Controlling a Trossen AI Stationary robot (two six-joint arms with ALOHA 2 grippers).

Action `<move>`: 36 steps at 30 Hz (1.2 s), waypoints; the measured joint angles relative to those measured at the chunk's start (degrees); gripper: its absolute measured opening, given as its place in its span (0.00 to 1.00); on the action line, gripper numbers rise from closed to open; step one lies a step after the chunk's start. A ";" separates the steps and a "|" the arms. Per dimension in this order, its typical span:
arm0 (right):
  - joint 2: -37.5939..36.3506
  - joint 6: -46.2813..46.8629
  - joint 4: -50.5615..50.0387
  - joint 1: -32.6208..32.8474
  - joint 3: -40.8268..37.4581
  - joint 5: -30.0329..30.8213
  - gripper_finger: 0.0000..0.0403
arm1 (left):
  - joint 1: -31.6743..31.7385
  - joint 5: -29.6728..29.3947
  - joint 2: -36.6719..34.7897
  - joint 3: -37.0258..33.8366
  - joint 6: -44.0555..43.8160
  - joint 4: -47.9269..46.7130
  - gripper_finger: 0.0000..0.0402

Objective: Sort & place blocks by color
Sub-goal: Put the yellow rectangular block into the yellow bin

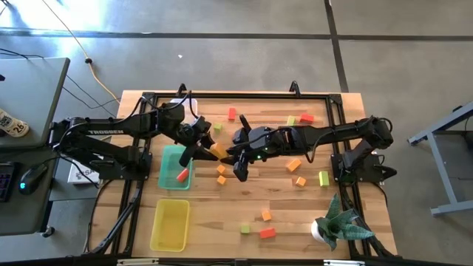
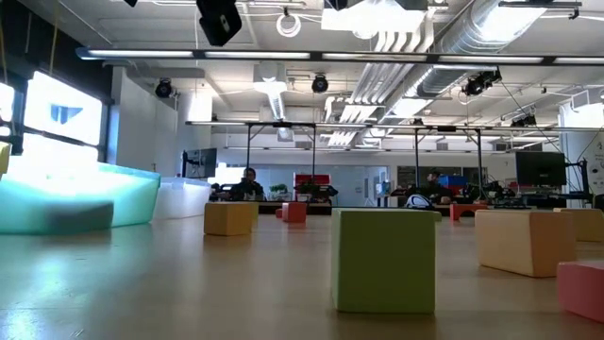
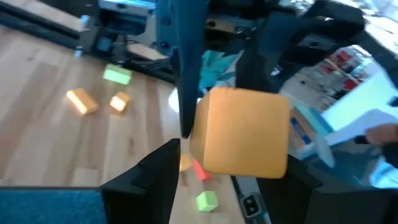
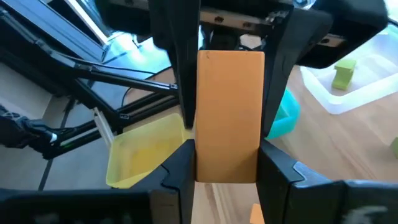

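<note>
Both claws meet near the middle of the table on one orange block (image 1: 219,151). The left gripper (image 1: 209,147) pinches it from the left with its fingers part open. The right gripper (image 1: 231,156) clamps the same block from the right with a narrower hold. The block hangs between them, clear of the wood, its long side running from one claw to the other.

Just to the left, partly under the left claw, lies the green tray (image 1: 168,179) with a red block (image 1: 182,175) inside. Two small orange blocks (image 1: 221,174) lie on the wood just below the right claw, one behind the other. Further right are two more orange blocks (image 1: 296,173), then a yellow-green bar (image 1: 324,177) near the right arm's base.

Toward the front edge, the yellow tray (image 1: 170,225) is at the left. An orange cube (image 1: 266,215), a green cube (image 1: 244,229) and a red bar (image 1: 267,233) lie well apart from the claws. A potted plant (image 1: 336,225) fills the front right corner. Bare planks lie open between these and the grippers.

Toward the back rail sit a red block (image 1: 232,113), then a green block (image 1: 291,120) touching another red one (image 1: 306,117)
</note>
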 joint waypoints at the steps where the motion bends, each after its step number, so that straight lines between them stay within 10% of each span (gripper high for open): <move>1: 0.00 0.34 0.00 0.31 0.00 0.69 0.25 | -0.02 0.71 0.00 0.00 -0.04 0.61 0.45; 22: 0.02 4.50 0.50 0.38 -0.02 0.75 0.26 | -0.42 1.88 -0.07 0.00 0.40 4.28 0.28; 36: 0.02 5.07 -0.70 0.13 -0.02 0.81 0.57 | -2.32 1.36 -2.02 -0.03 8.89 -20.47 0.27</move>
